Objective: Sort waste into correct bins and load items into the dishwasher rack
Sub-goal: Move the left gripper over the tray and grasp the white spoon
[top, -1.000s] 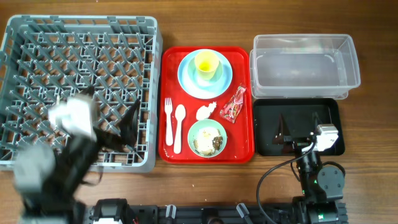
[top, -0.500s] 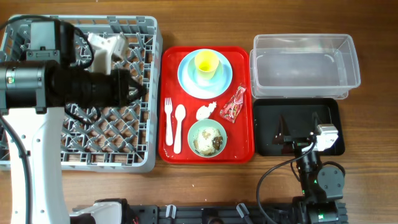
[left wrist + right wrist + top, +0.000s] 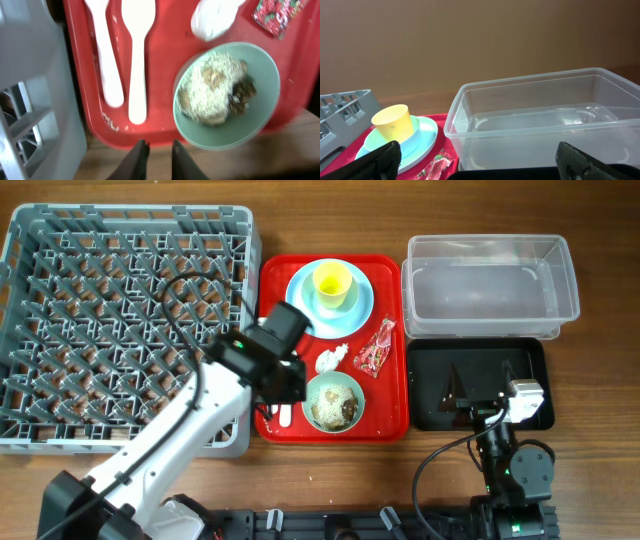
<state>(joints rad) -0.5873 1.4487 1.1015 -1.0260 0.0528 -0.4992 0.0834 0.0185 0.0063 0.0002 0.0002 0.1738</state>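
**Desk:** Over the near edge of the red tray [image 3: 165,65], the left gripper [image 3: 159,159] is hovering, fingers drawn almost together and gripping nothing. Which step is it working on?

**Photographer:** It is looking like the start of loading. The white spoon [image 3: 137,55] is lying just beyond the fingertips. The fork [image 3: 105,55] is lying beside it, toward the tray's left rim, and both are sitting untouched. The fingers are going to need to spread, then drop over one handle.

**Desk:** And the waste?

**Photographer:** The bowl [image 3: 227,95] of rice scraps is sitting on the tray's near side, to the gripper's right. The tissue wad [image 3: 212,17] and the red wrapper [image 3: 277,15] are lying farther in. None of it is looking sorted yet.

**Desk:** The other arm?

**Photographer:** The right gripper [image 3: 477,155] is resting well to the right of the tray, fingers spread wide, facing the clear tub [image 3: 530,115]. The rack [image 3: 120,320] is waiting just off the tray's left side.
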